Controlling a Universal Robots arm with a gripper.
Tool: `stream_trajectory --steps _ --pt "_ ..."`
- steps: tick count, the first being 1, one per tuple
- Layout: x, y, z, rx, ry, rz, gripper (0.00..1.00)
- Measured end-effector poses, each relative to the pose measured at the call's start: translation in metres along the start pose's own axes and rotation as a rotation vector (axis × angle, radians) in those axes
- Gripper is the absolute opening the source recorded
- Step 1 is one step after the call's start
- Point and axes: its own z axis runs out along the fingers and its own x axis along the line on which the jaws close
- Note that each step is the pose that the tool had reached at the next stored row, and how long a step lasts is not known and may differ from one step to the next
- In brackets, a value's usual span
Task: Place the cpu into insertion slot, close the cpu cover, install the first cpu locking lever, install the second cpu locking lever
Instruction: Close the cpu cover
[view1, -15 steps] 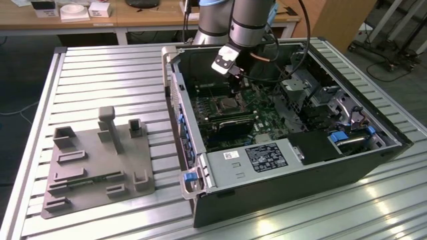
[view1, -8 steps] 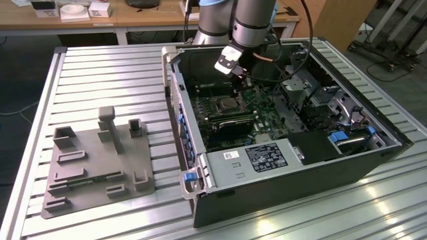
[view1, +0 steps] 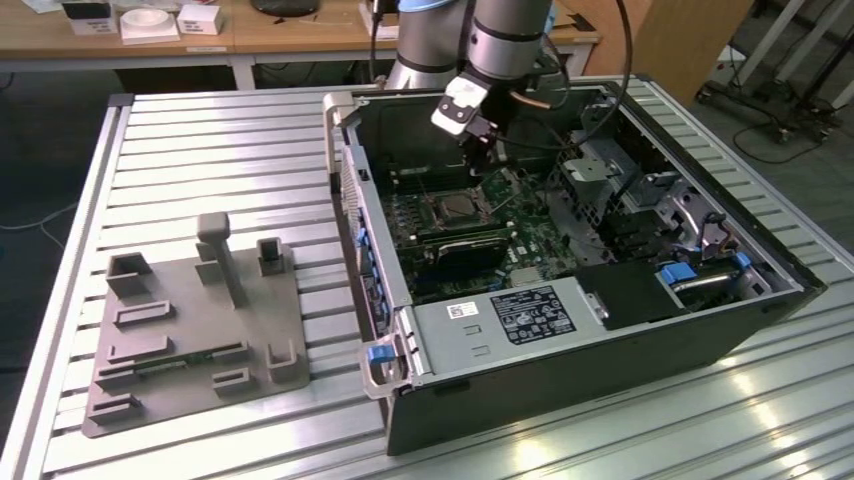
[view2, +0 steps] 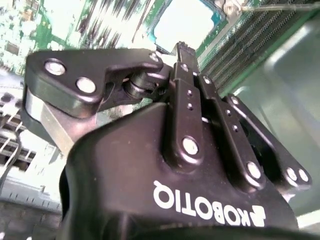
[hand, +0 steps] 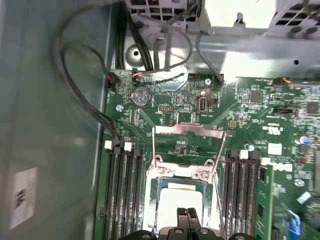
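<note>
The cpu (hand: 180, 204) lies flat in the insertion slot (hand: 160, 185), silvery face up; its pale face (view2: 186, 24) is in the second wrist view too. The cpu cover (hand: 188, 131) stands swung open off the slot's far edge, with green board showing through its window. A thin wire lever (hand: 218, 162) runs along one side of the slot. My gripper (hand: 187, 214) hovers just above the cpu's near edge, fingers shut together with nothing between them. In the exterior view the gripper (view1: 487, 163) reaches down into the open computer case above the socket (view1: 451, 210).
Long black memory slots (hand: 120, 192) (hand: 243, 187) flank the socket. Loose cables (hand: 82, 95) hang along the case wall. A grey black-labelled box (view1: 514, 315) and a drive cage (view1: 627, 185) crowd the case. A grey fixture plate (view1: 187, 320) lies on the slatted table at the exterior view's left.
</note>
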Motion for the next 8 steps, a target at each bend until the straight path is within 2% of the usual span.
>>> stream_trajectory --steps 5,8 --pt "0.0000 0.0002 -0.0182 -0.0001 0.0000 0.000 0.10" --pt "0.0000 0.0008 -0.0205 -0.0002 0.0003 0.000 0.10"
